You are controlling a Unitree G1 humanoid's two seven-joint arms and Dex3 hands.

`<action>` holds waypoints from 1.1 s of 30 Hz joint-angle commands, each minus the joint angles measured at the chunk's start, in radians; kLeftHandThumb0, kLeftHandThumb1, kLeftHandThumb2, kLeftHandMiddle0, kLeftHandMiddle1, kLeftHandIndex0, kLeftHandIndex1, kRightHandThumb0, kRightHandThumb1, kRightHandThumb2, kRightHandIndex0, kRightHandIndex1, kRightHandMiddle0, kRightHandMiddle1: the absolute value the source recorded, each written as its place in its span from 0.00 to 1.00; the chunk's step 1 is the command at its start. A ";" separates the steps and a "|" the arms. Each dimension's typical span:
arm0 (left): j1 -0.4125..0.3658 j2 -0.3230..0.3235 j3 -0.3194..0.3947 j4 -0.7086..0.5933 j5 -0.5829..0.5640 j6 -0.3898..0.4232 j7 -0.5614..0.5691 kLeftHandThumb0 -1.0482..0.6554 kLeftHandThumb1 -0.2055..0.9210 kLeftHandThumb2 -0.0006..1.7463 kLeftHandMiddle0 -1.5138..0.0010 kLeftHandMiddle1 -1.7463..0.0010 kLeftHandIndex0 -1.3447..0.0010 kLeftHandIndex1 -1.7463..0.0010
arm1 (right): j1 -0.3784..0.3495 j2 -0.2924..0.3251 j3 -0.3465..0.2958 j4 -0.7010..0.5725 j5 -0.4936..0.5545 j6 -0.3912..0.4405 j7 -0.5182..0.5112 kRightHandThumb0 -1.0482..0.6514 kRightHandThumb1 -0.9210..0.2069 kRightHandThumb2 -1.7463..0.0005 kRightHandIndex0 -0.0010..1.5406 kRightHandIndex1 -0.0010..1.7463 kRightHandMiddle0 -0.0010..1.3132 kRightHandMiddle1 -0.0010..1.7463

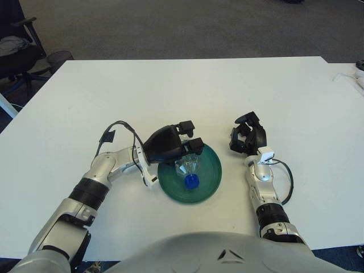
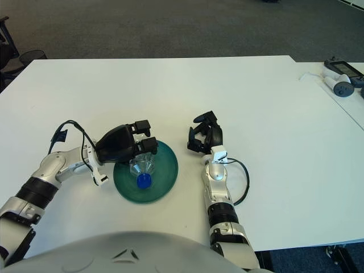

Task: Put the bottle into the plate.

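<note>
- The table [image 1: 170, 85] is white and takes up most of both views.
- A round green plate [image 1: 209, 170] lies on it near the front edge, close before the robot's body.
- The bottle [image 1: 189, 169], clear plastic with a blue cap [image 1: 191, 182], sits inside the plate, around its middle.
- The cap faces the camera, and the bottle lies on its side, its body running away under the left hand.
- The left hand [image 1: 170, 145] is at the plate's upper left rim, its black body partly over the rim.
- Its fingers [image 1: 195, 146] reach over the bottle's far side.
- Whether the fingertips touch the bottle, or the hand holds it, cannot be told.
- The left forearm runs down and to the left from the hand, low over the table, with a black cable [image 1: 116, 128] looped above the wrist.
- The right hand [image 1: 247, 136] rests on the table to the right of the plate, apart from it.
- Its fingers are curled inward and hold nothing.
- A black cable [image 1: 287, 182] loops beside the right forearm.
- Small white devices [image 2: 338, 77] lie at the table's far right edge, well apart from the plate.
- An office chair [image 1: 14, 48] stands on the floor beyond the table's left corner.
</note>
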State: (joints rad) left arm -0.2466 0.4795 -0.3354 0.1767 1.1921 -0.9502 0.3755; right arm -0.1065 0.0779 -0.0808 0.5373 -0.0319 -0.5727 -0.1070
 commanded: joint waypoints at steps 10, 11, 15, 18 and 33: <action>-0.105 0.089 -0.079 0.027 0.009 -0.101 0.115 0.36 0.55 0.68 0.26 0.00 0.60 0.00 | 0.178 0.050 -0.015 0.251 0.025 0.039 -0.013 0.61 0.49 0.28 0.39 1.00 0.27 0.97; -0.115 0.094 -0.084 0.033 0.016 -0.115 0.137 0.36 0.54 0.69 0.27 0.00 0.60 0.00 | 0.177 0.050 -0.016 0.252 0.025 0.039 -0.013 0.61 0.49 0.28 0.39 1.00 0.27 0.97; -0.163 0.125 -0.125 0.040 0.080 -0.155 0.199 0.36 0.54 0.69 0.31 0.00 0.60 0.00 | 0.179 0.048 -0.018 0.252 0.026 0.038 -0.013 0.61 0.49 0.28 0.38 1.00 0.27 0.97; -0.171 0.140 -0.148 0.043 0.126 -0.151 0.278 0.36 0.55 0.68 0.36 0.00 0.61 0.00 | 0.179 0.049 -0.016 0.251 0.023 0.039 -0.017 0.61 0.48 0.29 0.38 1.00 0.26 0.98; -0.197 0.143 -0.206 0.097 0.134 -0.140 0.450 0.59 0.39 0.81 0.56 0.01 0.63 0.00 | 0.180 0.047 -0.012 0.249 0.020 0.039 -0.014 0.61 0.48 0.29 0.38 0.99 0.26 0.97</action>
State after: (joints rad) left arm -0.4044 0.5935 -0.5090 0.2442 1.3088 -1.0862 0.7691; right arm -0.1066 0.0782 -0.0816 0.5376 -0.0324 -0.5725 -0.1071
